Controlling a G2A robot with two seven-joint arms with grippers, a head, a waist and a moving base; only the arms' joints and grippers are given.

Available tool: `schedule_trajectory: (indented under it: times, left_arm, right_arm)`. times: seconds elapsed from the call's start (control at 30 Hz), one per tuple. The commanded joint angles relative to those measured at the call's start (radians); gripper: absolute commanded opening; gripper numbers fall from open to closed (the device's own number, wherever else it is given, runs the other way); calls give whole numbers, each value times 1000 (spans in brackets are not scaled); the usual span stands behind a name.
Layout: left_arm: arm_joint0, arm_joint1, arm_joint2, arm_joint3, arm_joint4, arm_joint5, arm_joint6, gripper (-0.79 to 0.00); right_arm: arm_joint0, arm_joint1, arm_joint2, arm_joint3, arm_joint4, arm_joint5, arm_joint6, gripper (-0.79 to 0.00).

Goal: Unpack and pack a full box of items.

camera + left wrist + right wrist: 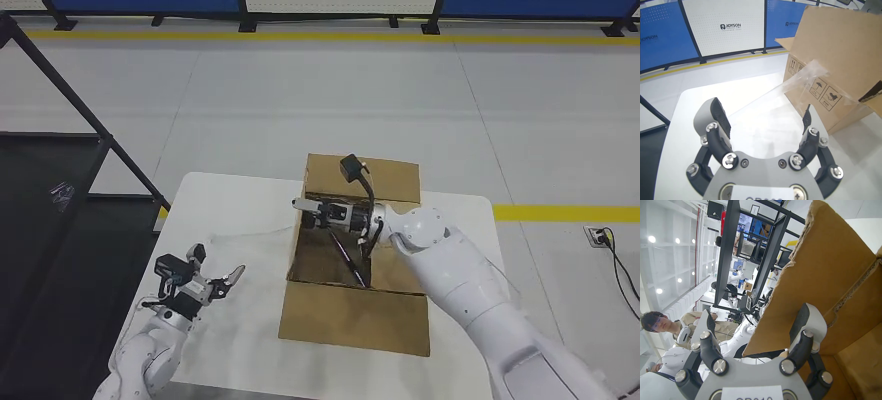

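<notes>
Above the white counter (230,205), my left gripper (762,104) hangs spread and empty, the open cardboard box (829,56) near it on the counter. My right gripper (755,311) is released, jaws straddling an upright flap (810,275) of that box.

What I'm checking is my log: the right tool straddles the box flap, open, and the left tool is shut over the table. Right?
Not quite: the left tool is open, not shut, over the table, as the left wrist view shows. The right tool does straddle the box flap, open.
</notes>
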Motion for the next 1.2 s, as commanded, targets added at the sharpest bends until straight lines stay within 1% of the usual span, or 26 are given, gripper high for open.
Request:
schedule_trajectory:
  times: [0.0, 0.13, 0.27, 0.47, 0.6, 0.77, 0.8, 0.87, 1.0, 1.17]
  left_arm:
    - [-3, 0, 0, 12, -1, 9, -1, 0]
    - [-7, 0, -13, 32, -20, 17, 5, 0]
    - [-14, 2, -27, 50, -24, 22, -7, 0]
    - [-53, 0, 13, 95, 13, -11, -44, 0]
    - [-112, -10, 62, 151, 40, 36, -67, 0]
    - [-189, -27, 119, 226, 34, 86, -87, 0]
    - [-207, -31, 129, 246, 34, 97, -89, 0]
    - [-245, -40, 158, 290, 61, 155, -99, 0]
    - [-319, -58, 217, 383, 90, 193, -95, 0]
    - [-395, -79, 256, 500, 80, 217, -53, 0]
  right_arm:
    - [-1, -4, -1, -6, -9, -3, -8, 0]
    - [-6, -16, -10, -22, -34, -6, -43, 0]
    - [-4, -30, -27, -26, -89, -1, -111, 0]
    - [3, -44, -24, -12, -94, -4, -112, 0]
    - [6, -52, -22, 0, -97, -5, -105, 0]
    - [6, -64, -22, 12, -101, -8, -102, 0]
    - [6, -65, -21, 15, -101, -10, -101, 0]
    - [6, -68, -18, 21, -101, -14, -96, 0]
    - [7, -72, -11, 29, -104, -20, -87, 0]
    - [5, -74, 0, 40, -109, -27, -76, 0]
